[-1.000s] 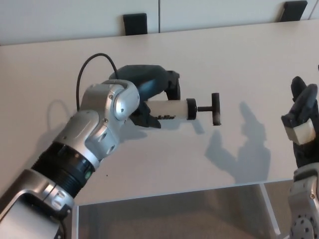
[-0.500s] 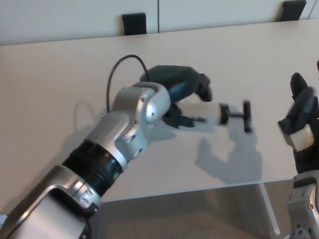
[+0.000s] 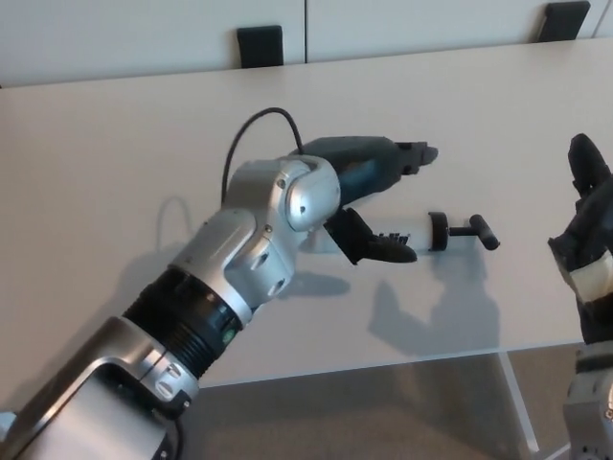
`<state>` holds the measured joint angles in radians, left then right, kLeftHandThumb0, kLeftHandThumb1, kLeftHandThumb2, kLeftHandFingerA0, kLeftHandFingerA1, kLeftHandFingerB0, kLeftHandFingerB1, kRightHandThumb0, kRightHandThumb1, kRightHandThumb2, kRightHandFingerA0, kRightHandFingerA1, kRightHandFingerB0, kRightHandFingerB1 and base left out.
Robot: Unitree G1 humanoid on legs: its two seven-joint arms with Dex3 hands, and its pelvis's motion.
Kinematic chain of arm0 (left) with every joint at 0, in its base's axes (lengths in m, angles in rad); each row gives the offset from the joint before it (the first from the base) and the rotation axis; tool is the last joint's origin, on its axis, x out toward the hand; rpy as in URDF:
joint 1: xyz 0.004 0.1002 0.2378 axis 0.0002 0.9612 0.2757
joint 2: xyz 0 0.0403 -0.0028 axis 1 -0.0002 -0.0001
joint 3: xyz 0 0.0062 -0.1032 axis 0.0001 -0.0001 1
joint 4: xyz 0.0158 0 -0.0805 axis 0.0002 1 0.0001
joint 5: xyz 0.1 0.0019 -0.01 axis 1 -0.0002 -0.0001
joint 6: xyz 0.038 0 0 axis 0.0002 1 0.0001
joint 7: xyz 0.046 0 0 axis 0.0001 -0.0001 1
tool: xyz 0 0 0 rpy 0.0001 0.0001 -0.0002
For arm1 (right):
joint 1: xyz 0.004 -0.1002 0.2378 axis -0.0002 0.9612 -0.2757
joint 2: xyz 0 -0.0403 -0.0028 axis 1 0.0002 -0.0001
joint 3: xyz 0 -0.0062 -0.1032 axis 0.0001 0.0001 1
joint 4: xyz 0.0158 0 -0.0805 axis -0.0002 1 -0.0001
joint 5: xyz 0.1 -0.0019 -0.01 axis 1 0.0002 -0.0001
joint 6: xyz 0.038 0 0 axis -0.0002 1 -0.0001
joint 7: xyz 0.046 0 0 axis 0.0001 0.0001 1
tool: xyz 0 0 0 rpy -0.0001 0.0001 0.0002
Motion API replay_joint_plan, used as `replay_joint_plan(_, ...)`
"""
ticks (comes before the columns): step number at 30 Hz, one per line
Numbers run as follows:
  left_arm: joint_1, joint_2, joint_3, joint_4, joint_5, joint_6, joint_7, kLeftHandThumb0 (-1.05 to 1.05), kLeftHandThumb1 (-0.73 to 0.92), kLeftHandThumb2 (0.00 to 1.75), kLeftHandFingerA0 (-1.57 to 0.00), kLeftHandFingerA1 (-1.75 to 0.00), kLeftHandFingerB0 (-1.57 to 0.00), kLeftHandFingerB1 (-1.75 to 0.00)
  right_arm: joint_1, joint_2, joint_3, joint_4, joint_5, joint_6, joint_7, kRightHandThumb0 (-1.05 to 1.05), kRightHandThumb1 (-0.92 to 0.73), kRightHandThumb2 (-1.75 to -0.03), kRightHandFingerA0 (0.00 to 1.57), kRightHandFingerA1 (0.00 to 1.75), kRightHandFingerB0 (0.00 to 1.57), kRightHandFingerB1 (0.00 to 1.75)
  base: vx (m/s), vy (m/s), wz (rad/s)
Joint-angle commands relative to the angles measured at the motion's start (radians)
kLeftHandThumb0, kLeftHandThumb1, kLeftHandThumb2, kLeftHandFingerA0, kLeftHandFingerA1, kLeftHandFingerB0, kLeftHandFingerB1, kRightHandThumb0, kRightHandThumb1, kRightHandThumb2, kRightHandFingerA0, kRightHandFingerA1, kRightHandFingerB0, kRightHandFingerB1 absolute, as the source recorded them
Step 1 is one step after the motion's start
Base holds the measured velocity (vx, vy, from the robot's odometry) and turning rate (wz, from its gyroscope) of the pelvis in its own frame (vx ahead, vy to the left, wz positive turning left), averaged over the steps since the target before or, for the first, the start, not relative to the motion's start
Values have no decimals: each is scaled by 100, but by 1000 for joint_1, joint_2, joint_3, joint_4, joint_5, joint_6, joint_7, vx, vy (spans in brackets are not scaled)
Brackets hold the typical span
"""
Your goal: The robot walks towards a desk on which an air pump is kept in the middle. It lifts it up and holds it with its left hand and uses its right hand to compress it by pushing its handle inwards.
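My left robot hand (image 3: 369, 206) has let go of the pump's pale barrel, thumb and fingers open, and the pump is down on the desk (image 3: 115, 163) now; the shadow on the surface below sits right against the pump itself. In the last second I've swung it across from the middle of the desk toward the right edge, so the barrel now lies level with its black T-handle (image 3: 476, 231) pointing at my other side. The handle has turned too: a moment ago the crossbar stood upright, now it lies angled and foreshortened. The rod looks drawn out, so nothing has been compressed yet.

My right robot hand (image 3: 586, 230) waits at the right edge of the view, black fingers spread and holding nothing, palm toward the handle. It has barely shifted; the gap has closed because the left arm carried the pump over. Hand and handle are near but not touching.

So the lift and hold look done, I'd say, and drawing the left hand clear comes next.
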<state>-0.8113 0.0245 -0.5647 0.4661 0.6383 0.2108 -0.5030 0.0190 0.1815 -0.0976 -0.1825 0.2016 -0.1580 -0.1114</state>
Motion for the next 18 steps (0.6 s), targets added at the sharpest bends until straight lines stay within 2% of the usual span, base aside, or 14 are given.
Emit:
replay_joint_plan(1, 2, 84, 37, -60, -15, 30, -51, -88, 63, 61, 0, 0, 0, 0, 49, -35, -11, -74, -11, -29, 27, -87, -92, -75, 23, 37, 12, 27, 0, 0, 0)
replay_joint_plan(2, 5, 115, 55, -90, -21, 21, -56, -88, 63, 61, 0, 0, 0, 0, 62, -49, -14, -99, -16, -31, 33, -87, -92, -75, 23, 37, 12, 27, 0, 0, 0)
replay_joint_plan(3, 12, 152, 76, -141, -24, 10, -65, -93, 53, 89, 0, 0, 0, 0, 84, -65, -22, -135, -10, -34, 47, -85, -92, -75, 23, 36, 12, 25, 0, 0, 0)
replay_joint_plan(4, 17, 175, 88, -176, -26, 3, -71, -93, 53, 89, 0, 0, 0, 0, 99, -76, -26, -159, -4, -35, 56, -85, -92, -75, 23, 36, 12, 25, 0, 0, 0)
replay_joint_plan(5, 48, 237, 151, -303, -63, -2, -106, -90, 52, 90, 0, 0, 0, 0, 152, -111, -44, -247, 18, -26, 84, -87, -74, -111, 19, 47, 9, 41, 0, 0, 0)
replay_joint_plan(8, 81, 288, 212, -423, -110, 3, -141, -90, 52, 90, 0, 0, 0, 0, 201, -143, -60, -328, 39, -11, 106, -87, -74, -111, 19, 47, 9, 41, 0, 0, 0)
replay_joint_plan(9, 117, 327, 268, -524, -149, -9, -159, -88, 51, 89, 0, 0, 0, 0, 236, -169, -82, -376, 52, -16, 125, -91, -92, -73, 26, 34, 16, 28, 0, 0, 0)
replay_joint_plan(11, 239, 412, 426, -805, -242, -14, -217, -87, 51, 89, 0, 0, 0, -2, 340, -229, -150, -457, 129, -77, 210, -90, -92, -69, 26, 34, 15, 26, 0, 0, 0)
replay_joint_plan(14, 352, 446, 570, -1029, -338, 1, -265, -85, 50, 88, 0, 0, 0, -6, 426, -260, -212, -503, 181, -143, 267, -91, -91, -69, 30, 34, 17, 27, 0, 0, 0)
replay_joint_plan(15, 453, 426, 699, -1160, -448, 2, -287, -86, 52, 84, 0, 0, -4, -3, 498, -262, -258, -528, 219, -189, 299, -88, -73, -109, 27, 48, 11, 42, 0, 0, 0)
replay_joint_plan(17, 567, 402, 841, -1299, -574, 1, -309, -86, 52, 84, 0, 0, -4, -3, 579, -263, -308, -555, 262, -237, 335, -88, -73, -109, 27, 48, 11, 42, 0, 0, 0)
replay_joint_plan(18, 567, 402, 841, -1299, -574, 1, -309, -86, 52, 84, 0, 0, -4, -3, 579, -263, -308, -555, 262, -237, 335, -88, -73, -109, 27, 48, 11, 42, 0, 0, 0)
